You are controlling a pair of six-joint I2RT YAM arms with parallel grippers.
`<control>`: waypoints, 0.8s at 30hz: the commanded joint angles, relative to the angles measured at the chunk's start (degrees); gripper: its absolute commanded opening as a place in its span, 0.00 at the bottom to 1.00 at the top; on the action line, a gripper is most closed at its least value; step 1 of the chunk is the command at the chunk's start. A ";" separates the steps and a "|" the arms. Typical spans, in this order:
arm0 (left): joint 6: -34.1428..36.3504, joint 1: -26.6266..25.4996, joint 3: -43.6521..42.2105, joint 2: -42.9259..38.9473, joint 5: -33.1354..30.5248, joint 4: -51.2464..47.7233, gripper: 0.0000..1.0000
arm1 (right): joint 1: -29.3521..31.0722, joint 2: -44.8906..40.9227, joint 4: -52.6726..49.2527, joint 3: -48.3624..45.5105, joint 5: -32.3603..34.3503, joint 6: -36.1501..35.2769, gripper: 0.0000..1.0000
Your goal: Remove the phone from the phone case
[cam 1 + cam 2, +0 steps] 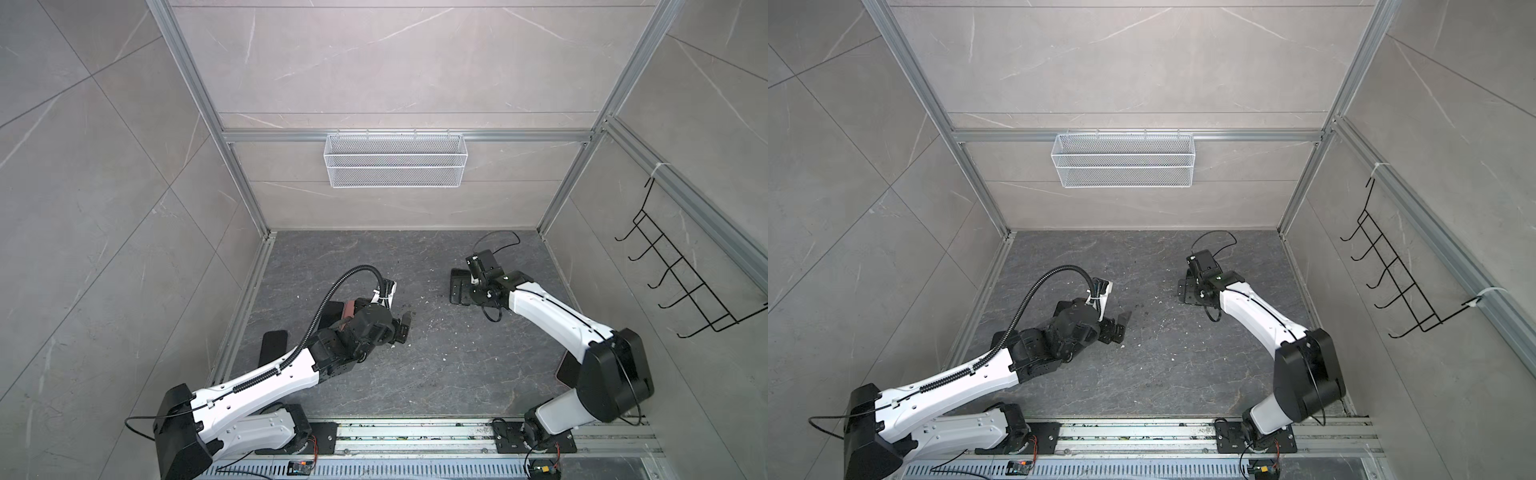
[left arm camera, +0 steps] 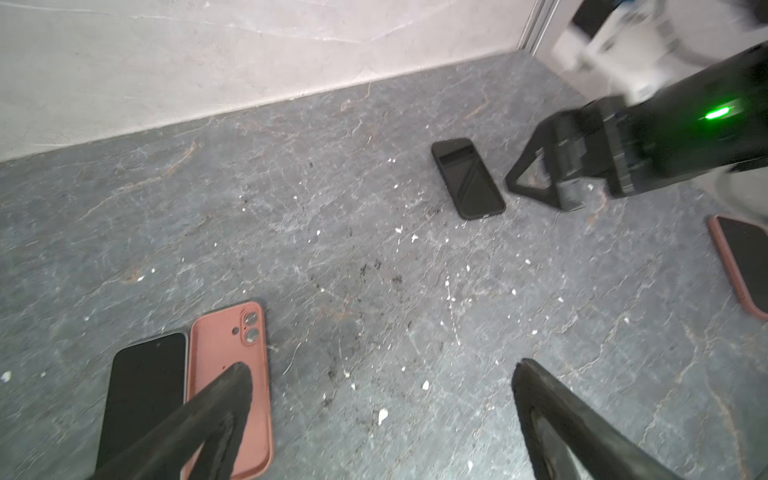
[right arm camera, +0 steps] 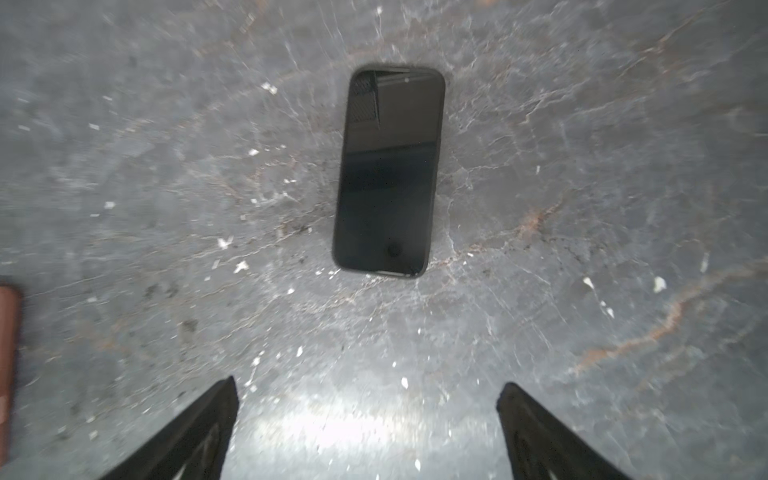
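A phone in a black phone case [image 3: 388,170] lies screen up on the grey floor, also seen in the left wrist view [image 2: 467,178] and in a top view [image 1: 459,286]. My right gripper [image 3: 368,386] hangs open and empty just short of one of its ends, seen from the side in the left wrist view [image 2: 540,191]. An empty pink case [image 2: 228,390] lies open side up beside a bare black phone [image 2: 141,390]. My left gripper [image 2: 382,368] is open over bare floor, one finger above that pink case. It shows in both top views [image 1: 405,326] [image 1: 1121,324].
Another phone in a pink case [image 2: 739,266] lies near the right arm's base [image 1: 565,370]. A dark phone-like slab [image 1: 274,345] rests by the left wall rail. A white wire basket [image 1: 395,160] hangs on the back wall and a black hook rack [image 1: 685,270] on the right wall.
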 commanded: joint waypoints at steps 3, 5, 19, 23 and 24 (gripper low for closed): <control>1.67 0.79 -2.02 -1.93 2.66 2.94 1.00 | -1.86 9.63 -0.84 7.08 -2.41 -3.48 0.99; 0.83 0.82 -3.30 -3.89 2.51 2.76 1.00 | -2.28 12.49 -0.87 9.18 -2.50 -3.77 0.99; -3.45 0.80 -6.78 -9.40 4.61 -0.05 1.00 | -4.38 24.37 -2.92 17.07 -2.12 -5.33 0.99; -3.73 0.82 -7.17 -9.46 4.58 0.33 1.00 | -4.38 26.37 -3.35 18.54 -2.66 -5.42 0.99; -3.66 0.77 -7.27 -9.30 4.59 0.36 1.00 | -4.35 27.02 -3.77 19.08 -2.64 -5.51 0.99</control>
